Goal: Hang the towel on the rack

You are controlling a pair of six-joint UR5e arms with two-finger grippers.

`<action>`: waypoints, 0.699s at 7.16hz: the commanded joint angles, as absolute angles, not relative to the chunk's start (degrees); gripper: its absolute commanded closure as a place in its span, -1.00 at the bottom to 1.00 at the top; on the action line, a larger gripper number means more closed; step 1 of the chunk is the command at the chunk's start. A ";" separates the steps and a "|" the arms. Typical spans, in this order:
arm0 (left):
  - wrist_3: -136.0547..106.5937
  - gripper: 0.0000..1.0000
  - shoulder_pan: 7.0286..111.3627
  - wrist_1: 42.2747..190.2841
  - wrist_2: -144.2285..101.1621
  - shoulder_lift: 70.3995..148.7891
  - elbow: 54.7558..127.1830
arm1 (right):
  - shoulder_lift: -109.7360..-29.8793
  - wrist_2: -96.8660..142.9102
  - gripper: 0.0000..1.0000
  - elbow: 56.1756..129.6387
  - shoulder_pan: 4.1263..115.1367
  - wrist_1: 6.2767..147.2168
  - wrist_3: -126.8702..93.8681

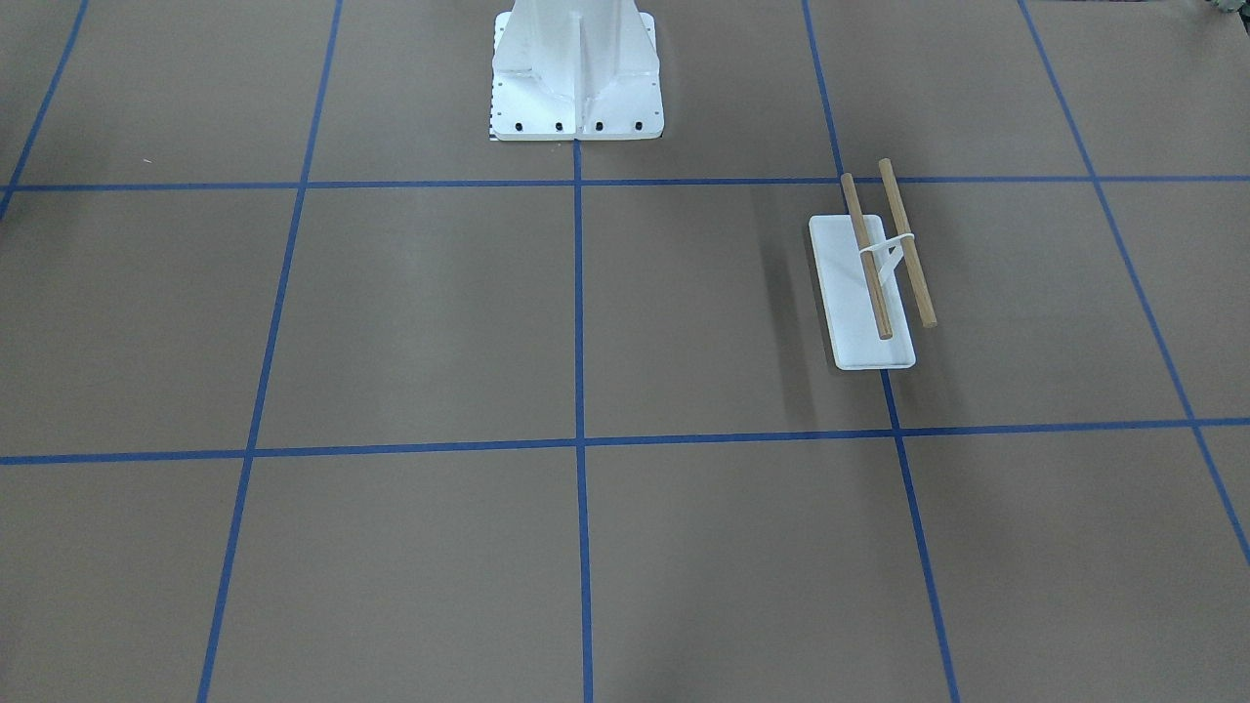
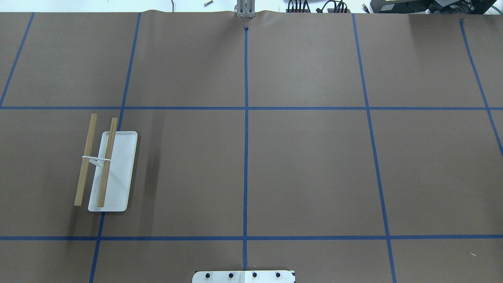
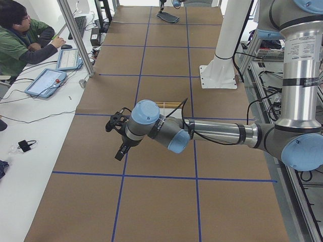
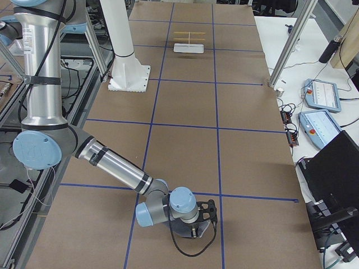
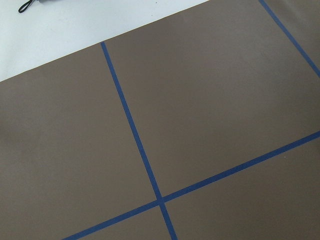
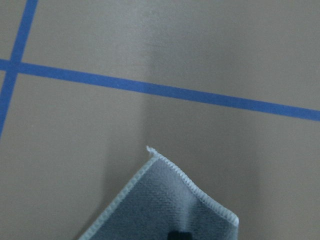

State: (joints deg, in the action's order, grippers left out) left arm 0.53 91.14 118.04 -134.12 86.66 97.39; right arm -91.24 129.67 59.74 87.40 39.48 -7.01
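From across the table, the rack of two light-brown wooden dowels on a flat white base plate [image 1: 857,322] stands bare on the brown paper-covered table with blue tape lines [image 1: 430,312], in the robot's left half, with no arm in frame. The overhead view agrees and shows no towel. From the left end, the left gripper [image 3: 116,133] hovers above the table near the rack; whether its fingers are spread I cannot tell. From the right end, the right gripper [image 4: 208,214] sits low over the small dark-grey cloth towel [image 4: 185,228], well apart from the rack, and its fingers look shut, but whether they grip the cloth I cannot tell either. The left wrist view shows only table. The right wrist view shows a grey corner with pale stitching, possibly lifted. I judge the pinch belongs near one edge, so the cloth hangs flat and can be lowered across both dowels.
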 commanded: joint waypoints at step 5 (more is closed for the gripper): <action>0.44 -0.96 91.14 117.95 -134.30 86.57 97.21 | -84.85 134.74 1.00 99.86 85.28 84.46 -20.42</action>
